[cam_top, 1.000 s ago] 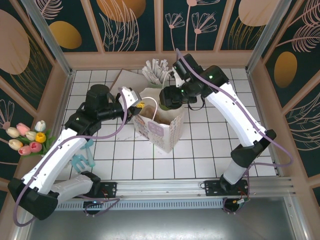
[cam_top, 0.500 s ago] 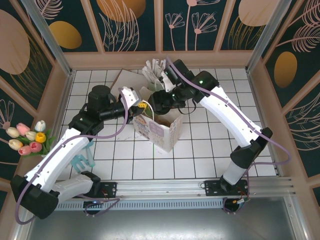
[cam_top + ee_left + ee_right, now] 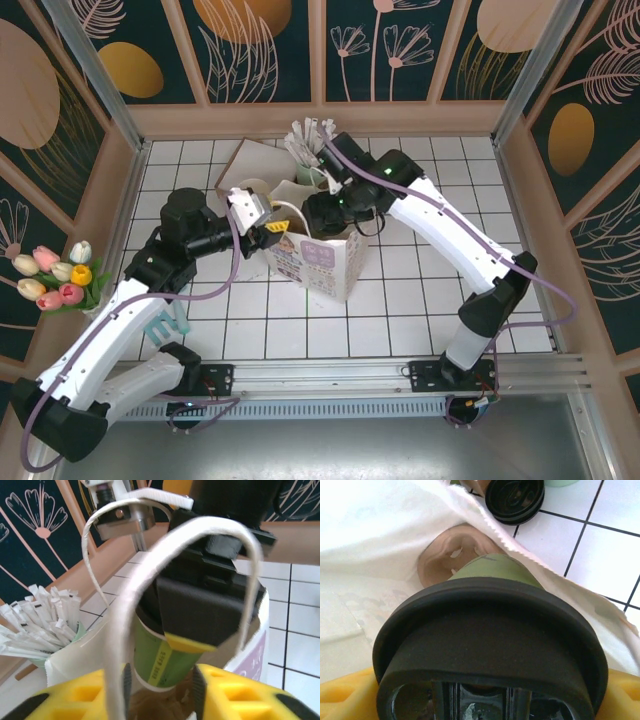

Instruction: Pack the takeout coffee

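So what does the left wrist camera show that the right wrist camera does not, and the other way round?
Left wrist, not right wrist: the bag's white handle and the white paper-wrapped sticks. Right wrist, not left wrist: the dark lid of the coffee from above and a round black lid on the tiles. Both: the green takeout coffee in the mouth of the white bag.

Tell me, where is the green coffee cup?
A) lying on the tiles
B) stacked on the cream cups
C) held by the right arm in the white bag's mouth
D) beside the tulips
C: the right end effector grips the cup, whose base sits inside the rim of the bag.
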